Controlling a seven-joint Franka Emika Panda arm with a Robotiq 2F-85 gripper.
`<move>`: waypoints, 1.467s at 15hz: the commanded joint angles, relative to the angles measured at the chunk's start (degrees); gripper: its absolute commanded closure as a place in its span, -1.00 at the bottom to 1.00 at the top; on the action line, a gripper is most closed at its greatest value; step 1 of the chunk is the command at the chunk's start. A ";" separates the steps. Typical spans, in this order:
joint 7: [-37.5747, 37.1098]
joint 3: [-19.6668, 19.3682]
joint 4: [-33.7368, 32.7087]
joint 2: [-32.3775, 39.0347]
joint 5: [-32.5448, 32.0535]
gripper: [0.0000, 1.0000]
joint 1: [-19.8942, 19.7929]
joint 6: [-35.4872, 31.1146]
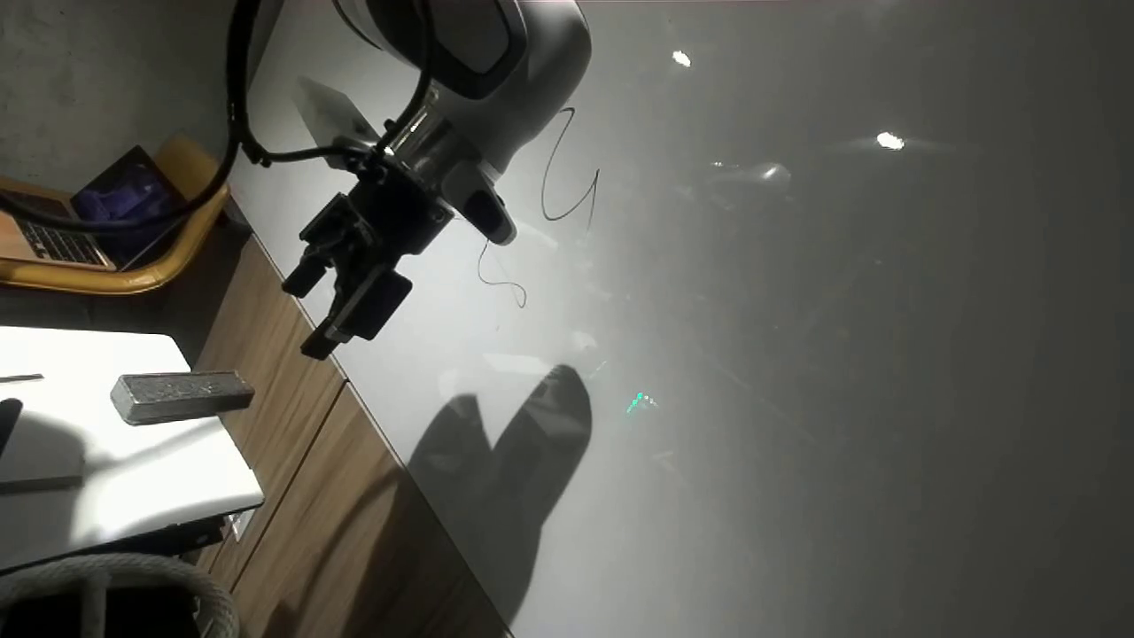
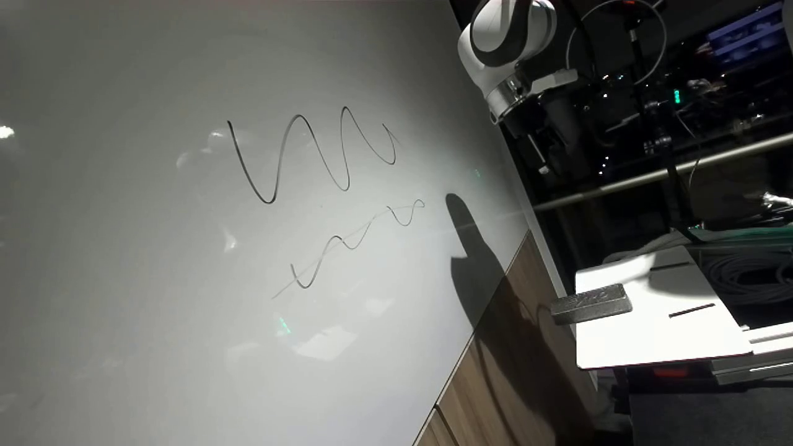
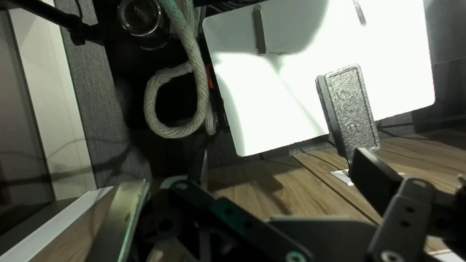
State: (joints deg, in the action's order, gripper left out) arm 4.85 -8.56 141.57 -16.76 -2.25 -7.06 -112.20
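- Judged early on: nothing grasped, with the gripper point(image 1: 308, 317) empty and its two fingers point(image 3: 374, 178) held well apart.
- Done, as far as visible: no gripping or lifting of the grey block point(image 3: 352, 105), probably a board eraser from its shape and raised lettering.
- Lying flat on the table point(image 3: 247, 109), about midway along the edge facing the wooden panel point(image 1: 288, 390), with one end jutting past that edge.
- Left undone: any contact with the block, with the gripper apparently hung beyond that same edge and apart from block and table in both exterior views; overlapping in the wrist view, judged as line of sight only.
- Present on the whiteboard point(image 2: 155, 341), well outside the table's edges: an upper wave point(image 2: 316, 145), a lower wave point(image 2: 352, 249) and a faint straight stroke point(image 2: 284, 291) through the latter.
- Counted as main things: one gripper, one block, one table, one whiteboard, two waves, one stroke.
- Counted on the table, near the edge opposite the block's: two dark strips point(image 3: 259, 32).
- Counted past the table's left edge in the wrist view: one looped pale rope point(image 3: 196, 62) and, by the upper left corner, one metal-rimmed cylinder point(image 3: 142, 18).
- Counted beyond the table's upper edge in an exterior view: one laptop point(image 1: 66, 246), one purple bundle point(image 1: 137, 197), one yellow-rimmed chair point(image 1: 133, 281).
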 commanded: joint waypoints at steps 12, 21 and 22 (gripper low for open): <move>-16.41 15.10 17.04 -3.02 -2.36 -1.00 7.91 -25.52; -21.90 18.31 17.76 -0.04 -3.84 -1.00 9.45 -24.95; -21.90 18.31 17.75 -0.04 -3.84 -1.00 9.45 -24.95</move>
State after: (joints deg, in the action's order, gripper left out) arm -16.98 10.17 159.35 -16.77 -5.95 2.02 -137.26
